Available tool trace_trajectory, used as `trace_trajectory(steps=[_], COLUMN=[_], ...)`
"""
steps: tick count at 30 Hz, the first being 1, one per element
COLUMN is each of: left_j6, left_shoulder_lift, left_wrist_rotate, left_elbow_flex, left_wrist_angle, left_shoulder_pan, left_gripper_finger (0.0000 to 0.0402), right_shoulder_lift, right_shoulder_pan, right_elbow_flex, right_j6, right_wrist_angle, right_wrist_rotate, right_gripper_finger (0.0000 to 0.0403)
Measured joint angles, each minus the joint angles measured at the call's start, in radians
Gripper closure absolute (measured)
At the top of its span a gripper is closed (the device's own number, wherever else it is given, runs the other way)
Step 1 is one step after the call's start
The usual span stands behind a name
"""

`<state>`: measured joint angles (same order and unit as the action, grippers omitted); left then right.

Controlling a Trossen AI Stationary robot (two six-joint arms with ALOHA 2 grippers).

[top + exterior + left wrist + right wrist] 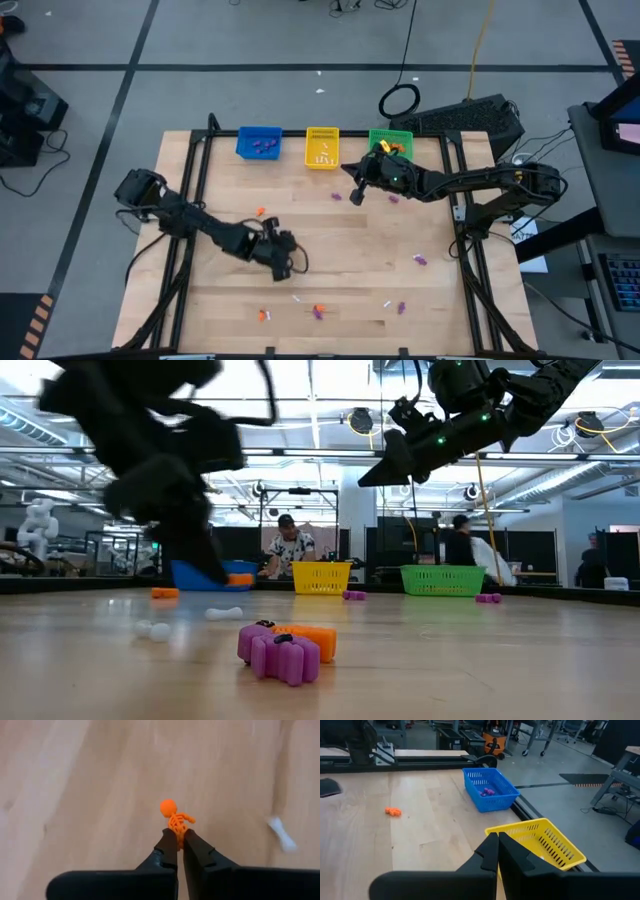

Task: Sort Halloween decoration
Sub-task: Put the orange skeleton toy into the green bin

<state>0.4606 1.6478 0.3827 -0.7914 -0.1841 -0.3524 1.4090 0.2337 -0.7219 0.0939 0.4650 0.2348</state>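
Pinching an orange skeleton figure by its lower part, the left gripper stands closed over the wooden table, near the middle of the left half; the figure's round head and thin ribbed arms stick out beyond the dark, smooth, tapered fingertips. A small white bone-shaped piece lies on the wood a little apart from it. The right gripper hangs above the table by the far edge, fingers pressed together with nothing between them, near the yellow basket and the blue basket, both of open plastic mesh; purple pieces sit in the blue one. Other orange, purple and white trinkets lie scattered across the pale, grained boards, among them a knobbly purple piece touching an orange one.
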Motion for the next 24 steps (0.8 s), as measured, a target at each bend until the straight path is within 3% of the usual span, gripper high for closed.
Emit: trace_trajectory(steps=[9,12,18,24], left_j6=[-0.233,-0.24,-0.231,-0.134], left_shoulder_lift=[0.006,0.006,0.006,0.006], left_wrist_rotate=[-0.312,-0.479,-0.809,-0.95], left_elbow_flex=[0.044,0.092,0.105,0.105], left_wrist_angle=[0.35,0.478,0.571,0.672], left_shoulder_pan=[0.247,0.34,0.491,0.544], left_gripper_finger=[0.0399,0.0399,0.0399,0.04], right_shoulder_lift=[0.0,0.001,0.001,0.039], right_shoulder_pan=[-0.038,-0.074,-0.157,-0.247], right_elbow_flex=[-0.001,0.0,-0.001,-0.001], right_j6=[0.023,0.034,0.093,0.134], right_wrist_angle=[-0.221,-0.268,-0.237,-0.135], right_wrist_rotate=[-0.003,-0.014,-0.162,-0.161], right_gripper_finger=[0.0403,0.0402,0.0373,0.0315])
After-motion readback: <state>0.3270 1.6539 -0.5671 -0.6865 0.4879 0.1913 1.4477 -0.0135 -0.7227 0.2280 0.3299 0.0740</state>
